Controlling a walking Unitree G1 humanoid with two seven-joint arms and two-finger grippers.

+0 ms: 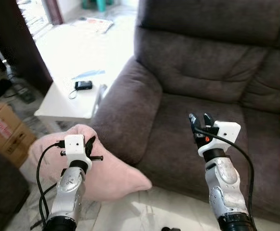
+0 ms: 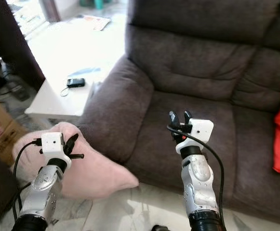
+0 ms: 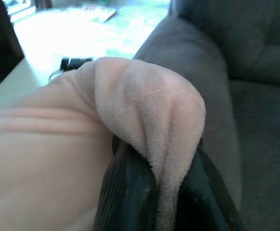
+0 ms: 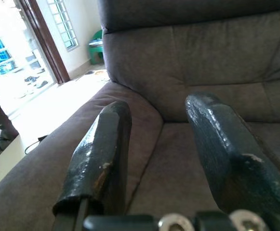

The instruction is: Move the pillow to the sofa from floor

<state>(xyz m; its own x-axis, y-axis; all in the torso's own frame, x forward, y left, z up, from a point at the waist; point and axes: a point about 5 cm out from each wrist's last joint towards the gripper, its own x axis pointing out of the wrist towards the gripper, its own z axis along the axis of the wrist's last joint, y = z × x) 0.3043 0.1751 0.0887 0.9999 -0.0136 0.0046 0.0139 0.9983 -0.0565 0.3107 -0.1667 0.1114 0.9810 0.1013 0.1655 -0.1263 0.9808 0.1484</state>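
The pillow (image 1: 101, 168), pink and plush, hangs in the left claw (image 1: 89, 147), whose two black fingers (image 3: 125, 192) are pinched tight on a fold of its corner; the left wrist view shows the fabric bunched up between them. The rest of the pillow sags below and to the right of that claw, and its far corner points toward the foot of the sofa (image 1: 202, 72). It is off the seat and lies just beside the front of the sofa's armrest (image 1: 125, 110), which stands ahead and to the right of the left claw.

The right claw (image 1: 201, 121) is held up over the seat cushion (image 1: 178, 130) with its fingers parted and nothing between them. It looks straight at the backrest.

The step in hand seems to be the carry onto the seat. The grip is only on a thin fold, so a slow, even swing would be wise, as a jerk could pull the plush free. The pillow should be raised until its hanging bulk clears the armrest, then taken rightward toward the free claw and over the cushion. Letting go only once most of the pillow rests on the seat would keep it from sliding back to the floor. A white table (image 1: 77, 62) with a small dark device (image 1: 83, 85) stands beyond the left claw.
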